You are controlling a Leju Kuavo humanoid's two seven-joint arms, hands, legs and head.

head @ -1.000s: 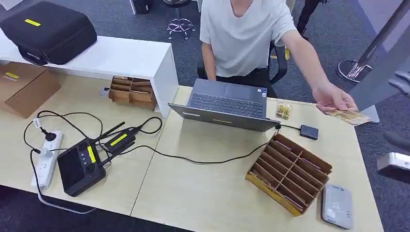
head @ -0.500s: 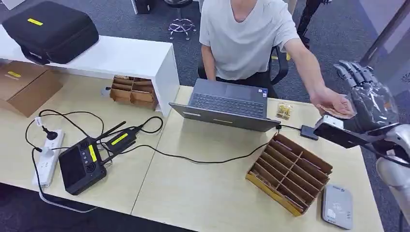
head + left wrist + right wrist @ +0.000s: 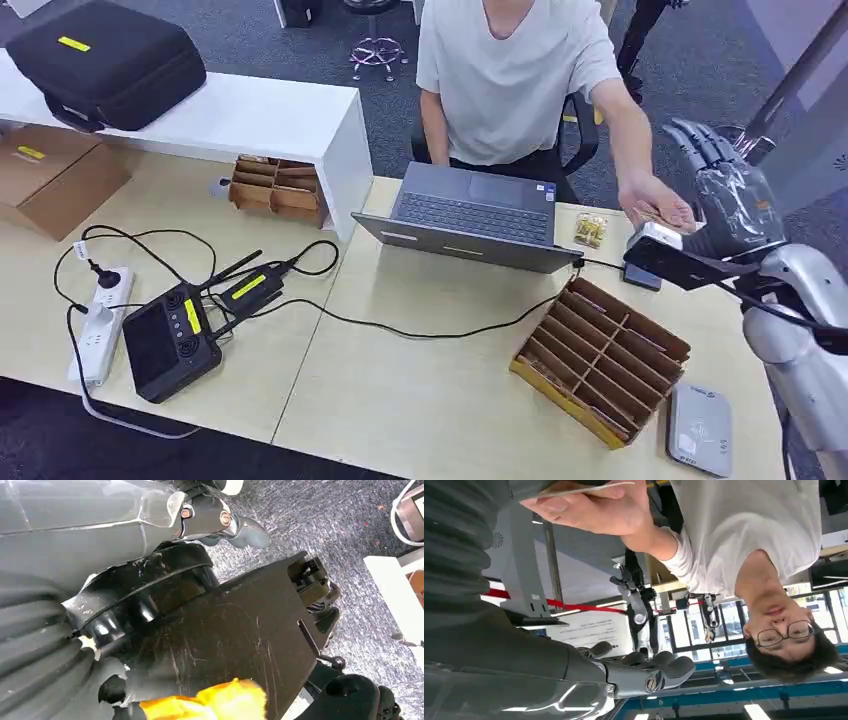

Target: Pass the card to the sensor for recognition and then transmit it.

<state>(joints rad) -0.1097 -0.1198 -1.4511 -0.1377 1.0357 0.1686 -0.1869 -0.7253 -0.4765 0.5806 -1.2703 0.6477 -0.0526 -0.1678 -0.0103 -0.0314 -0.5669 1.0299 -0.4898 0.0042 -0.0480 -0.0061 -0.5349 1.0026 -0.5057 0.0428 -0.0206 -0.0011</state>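
Observation:
A person seated behind the desk holds out a tan card (image 3: 652, 216) in one hand (image 3: 657, 204) at the desk's far right. My right hand (image 3: 728, 196) is raised just to the right of it, fingers stretched and apart, holding nothing. In the right wrist view the card (image 3: 589, 488) lies in the person's fingers (image 3: 594, 511), close to my thumb, and my fingers (image 3: 646, 672) stand well away from it. The grey card sensor (image 3: 698, 443) lies flat at the desk's near right corner. My left hand (image 3: 235, 526) hangs beside my body above the carpet, with nothing in it.
An open laptop (image 3: 470, 214) sits in front of the person. A cardboard divider tray (image 3: 600, 360) stands between the laptop and the sensor. A black controller (image 3: 165, 342), cables and a power strip (image 3: 98, 325) lie at the left. A white shelf (image 3: 250, 120) carries a black case (image 3: 105, 62).
My right arm has come in from the right edge and moved left to the person's hand. The person's hand with the card has drawn back a little to the left.

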